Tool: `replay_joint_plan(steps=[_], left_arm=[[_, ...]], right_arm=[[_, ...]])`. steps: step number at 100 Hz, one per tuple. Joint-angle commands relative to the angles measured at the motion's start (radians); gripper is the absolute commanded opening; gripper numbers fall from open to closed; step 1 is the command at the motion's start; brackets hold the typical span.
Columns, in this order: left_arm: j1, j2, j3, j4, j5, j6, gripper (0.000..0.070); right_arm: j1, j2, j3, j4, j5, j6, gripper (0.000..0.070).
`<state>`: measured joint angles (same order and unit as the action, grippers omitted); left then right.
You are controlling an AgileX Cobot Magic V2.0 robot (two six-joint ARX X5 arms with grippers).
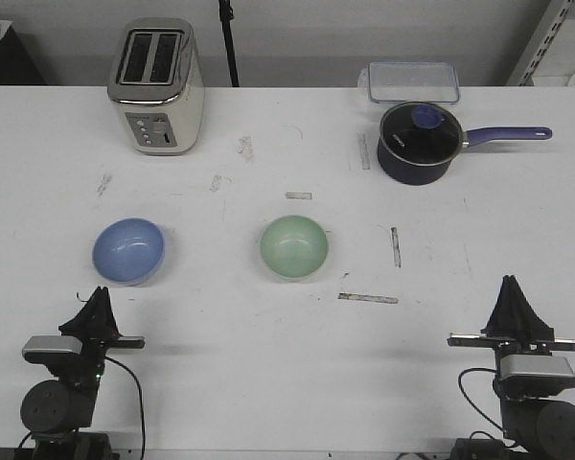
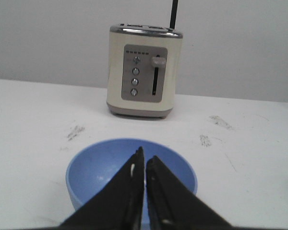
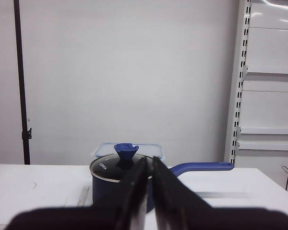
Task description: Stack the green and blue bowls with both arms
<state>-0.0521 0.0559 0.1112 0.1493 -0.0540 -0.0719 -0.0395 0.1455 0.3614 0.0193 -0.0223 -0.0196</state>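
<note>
The light blue bowl (image 1: 128, 250) sits upright on the white table at the left. The pale green bowl (image 1: 294, 246) sits upright near the middle, apart from it. My left gripper (image 1: 100, 295) is shut and empty at the near left edge, just short of the blue bowl. In the left wrist view the blue bowl (image 2: 101, 167) lies right behind the shut left gripper (image 2: 145, 158). My right gripper (image 1: 511, 284) is shut and empty at the near right edge, far from both bowls. In the right wrist view the right gripper (image 3: 149, 160) points at the saucepan; no bowl shows there.
A cream toaster (image 1: 156, 86) stands at the back left, also in the left wrist view (image 2: 144, 70). A dark navy saucepan (image 1: 419, 142) with lid and long handle stands at the back right, with a clear lidded box (image 1: 413, 80) behind it. Tape strips (image 1: 368, 298) mark the table.
</note>
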Motion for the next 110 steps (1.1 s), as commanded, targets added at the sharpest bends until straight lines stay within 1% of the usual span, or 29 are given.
replay_joint_plan(steps=[1,5,11,21,32,42,56,70,80,99,110], left_arm=[[0.002,0.036,0.06,0.024,-0.002,0.103,0.0001],[0.002,0.074,0.098,0.024,-0.003,0.14,0.0001],[0.002,0.126,0.15,0.023,-0.003,0.166,0.0001],[0.002,0.238,0.259,0.012,-0.003,0.169,0.0001],[0.002,0.381,0.404,-0.059,-0.003,0.169,0.0001],[0.001,0.523,0.544,-0.175,-0.002,0.167,0.0001],[-0.001,0.725,0.745,-0.381,-0.002,0.158,0.0001],[-0.002,0.864,0.895,-0.541,-0.001,0.153,0.0001],[0.003,0.955,0.996,-0.657,-0.001,0.116,0.0001],[0.04,1.144,1.194,-0.92,-0.001,0.0,0.0002],[0.084,1.214,1.239,-0.996,-0.001,-0.001,0.0002]], right_arm=[[0.0,-0.001,0.004,0.01,0.003,-0.005,0.0004],[0.0,-0.001,0.004,0.01,0.003,-0.004,0.0004],[0.0,-0.001,0.004,0.01,0.003,-0.004,0.0004],[0.001,-0.001,0.004,0.01,0.003,-0.004,0.0003],[0.0,-0.001,0.004,0.01,0.003,-0.004,0.0004],[0.0,-0.001,0.004,0.01,0.003,-0.004,0.0004],[0.0,-0.001,0.004,0.01,0.003,-0.004,0.0003],[0.001,-0.001,0.004,0.01,0.003,-0.004,0.0004],[0.001,-0.001,0.004,0.01,0.003,-0.005,0.0003],[0.001,-0.001,0.004,0.01,0.003,-0.004,0.0004],[0.0,-0.001,0.004,0.01,0.003,-0.005,0.0003]])
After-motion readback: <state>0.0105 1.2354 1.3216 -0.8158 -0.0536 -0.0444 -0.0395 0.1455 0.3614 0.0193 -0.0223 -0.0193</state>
